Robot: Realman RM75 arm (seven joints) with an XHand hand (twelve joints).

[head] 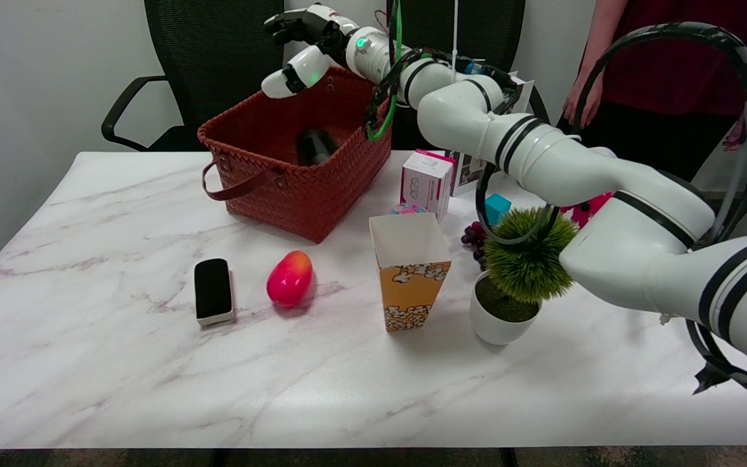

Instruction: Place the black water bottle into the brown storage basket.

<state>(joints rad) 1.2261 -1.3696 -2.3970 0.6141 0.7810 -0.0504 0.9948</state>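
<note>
Black bottle [314,146] inside the brown basket [296,188], right hand [302,48] above, fingers [279,84] spread, empty.

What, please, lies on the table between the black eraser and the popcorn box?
In the head view, only the red-and-yellow mango lies between the black eraser and the popcorn box; it touches neither.

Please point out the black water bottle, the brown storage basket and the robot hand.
black water bottle [314,146], head view, its dark body
brown storage basket [296,194], head view, near woven wall
robot hand [305,45], head view, its middle

White wall [36,78], black chair [205,58], marble table [120,363].
</note>
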